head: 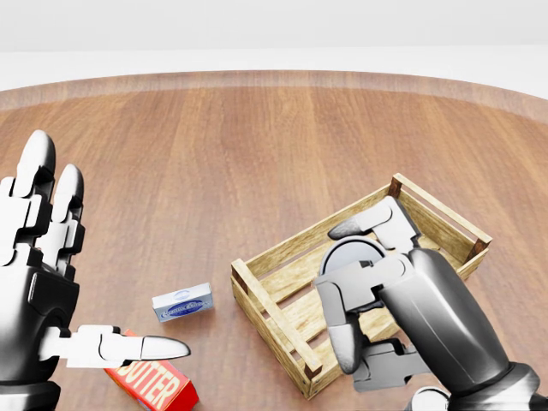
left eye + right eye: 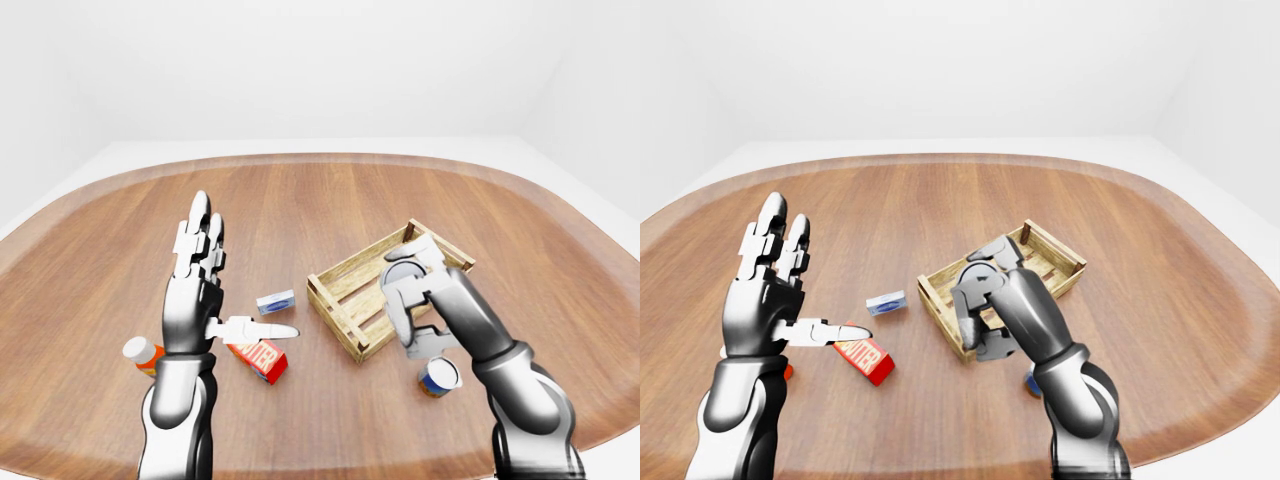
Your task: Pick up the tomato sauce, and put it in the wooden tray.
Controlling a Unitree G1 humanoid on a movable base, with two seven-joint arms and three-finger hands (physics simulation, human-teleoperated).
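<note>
**One can carried above the tray, best lowered before release**

Left-eye view: one wooden tray, one butter box, one small blue packet, one white-lidded orange jar and one blue can were counted on the worktop. The left robot hand was held spread and empty.

Head view: the right robot hand was curled round what was judged the tomato sauce, above the tray. It would best be lowered upright inside the walls before the fingers were opened.

Right-eye view: no further things were counted.
</note>
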